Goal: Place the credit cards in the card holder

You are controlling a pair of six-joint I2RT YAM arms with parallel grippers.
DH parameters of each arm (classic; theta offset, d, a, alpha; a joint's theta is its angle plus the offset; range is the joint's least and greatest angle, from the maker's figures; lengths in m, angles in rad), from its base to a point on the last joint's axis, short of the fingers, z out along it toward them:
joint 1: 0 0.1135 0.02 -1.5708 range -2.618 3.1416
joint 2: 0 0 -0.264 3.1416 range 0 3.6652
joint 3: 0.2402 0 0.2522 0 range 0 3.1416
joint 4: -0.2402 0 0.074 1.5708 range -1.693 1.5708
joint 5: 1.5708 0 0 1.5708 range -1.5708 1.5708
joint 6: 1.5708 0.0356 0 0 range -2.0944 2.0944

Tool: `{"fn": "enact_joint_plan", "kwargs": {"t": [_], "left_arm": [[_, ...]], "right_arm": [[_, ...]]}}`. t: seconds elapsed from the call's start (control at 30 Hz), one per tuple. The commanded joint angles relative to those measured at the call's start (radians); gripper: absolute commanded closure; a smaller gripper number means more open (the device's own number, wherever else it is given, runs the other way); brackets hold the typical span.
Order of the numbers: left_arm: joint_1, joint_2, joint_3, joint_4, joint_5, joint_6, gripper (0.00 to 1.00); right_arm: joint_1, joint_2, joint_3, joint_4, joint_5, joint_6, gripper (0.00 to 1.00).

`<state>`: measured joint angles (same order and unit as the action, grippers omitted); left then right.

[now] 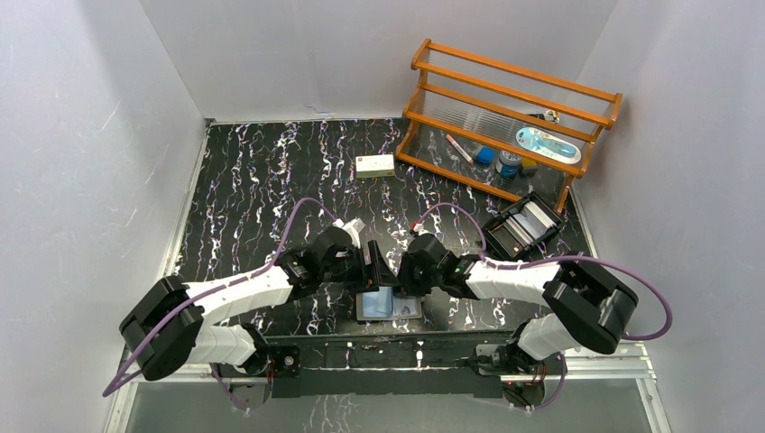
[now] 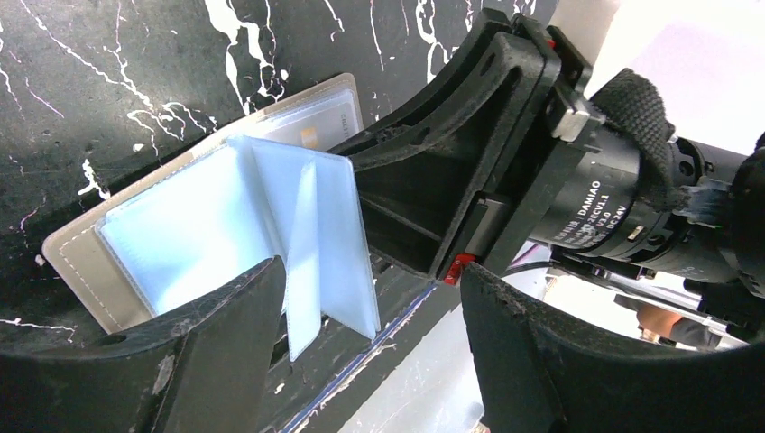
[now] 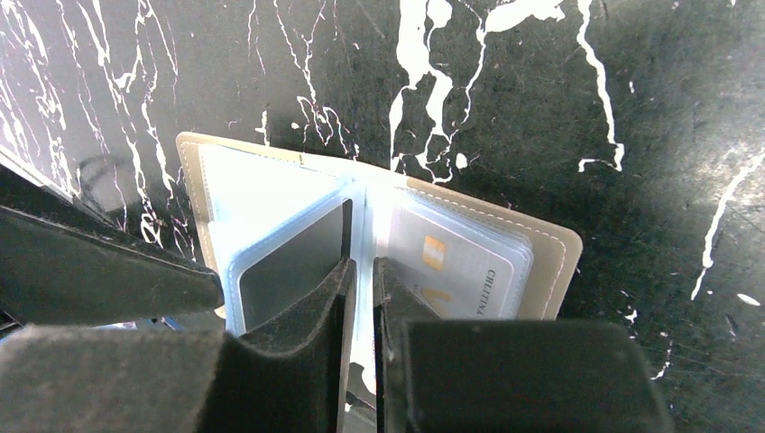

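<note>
My right pincer (image 3: pixel 364 275) pinches a clear sleeve (image 3: pixel 361 225) of the open card holder (image 3: pixel 546 257); my left pincer (image 2: pixel 370 289) stands open beside it.

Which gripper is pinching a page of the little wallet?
The right gripper, shut on an upright clear page of the card holder; the left gripper stands wide open.

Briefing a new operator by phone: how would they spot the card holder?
Start at the black marbled table, near edge, middle. The card holder lies open there, a tan-edged wallet with pale blue clear sleeves. The white box farther back and the black tray at right have no sleeves.
</note>
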<state>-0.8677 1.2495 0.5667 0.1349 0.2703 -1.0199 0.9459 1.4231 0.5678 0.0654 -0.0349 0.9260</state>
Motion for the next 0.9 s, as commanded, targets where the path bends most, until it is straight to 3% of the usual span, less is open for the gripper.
{"fn": "enact_joint_plan", "kwargs": {"t": [0.0, 0.23, 0.57, 0.87], "left_arm": [[-0.001, 0.001, -0.008, 0.017, 0.017, 0.000, 0.30], [-0.001, 0.041, -0.007, 0.034, 0.013, 0.010, 0.31], [-0.002, 0.064, -0.015, 0.021, -0.012, 0.023, 0.44], [-0.001, 0.030, 0.043, -0.253, -0.138, 0.048, 0.46]], "right_arm": [[0.005, -0.034, -0.019, -0.023, 0.053, 0.002, 0.77], [0.005, -0.146, -0.048, -0.073, 0.141, 0.017, 0.72], [0.004, -0.298, -0.070, -0.195, 0.295, 0.038, 0.67], [-0.014, -0.423, 0.075, -0.403, 0.484, -0.122, 0.57]]}}
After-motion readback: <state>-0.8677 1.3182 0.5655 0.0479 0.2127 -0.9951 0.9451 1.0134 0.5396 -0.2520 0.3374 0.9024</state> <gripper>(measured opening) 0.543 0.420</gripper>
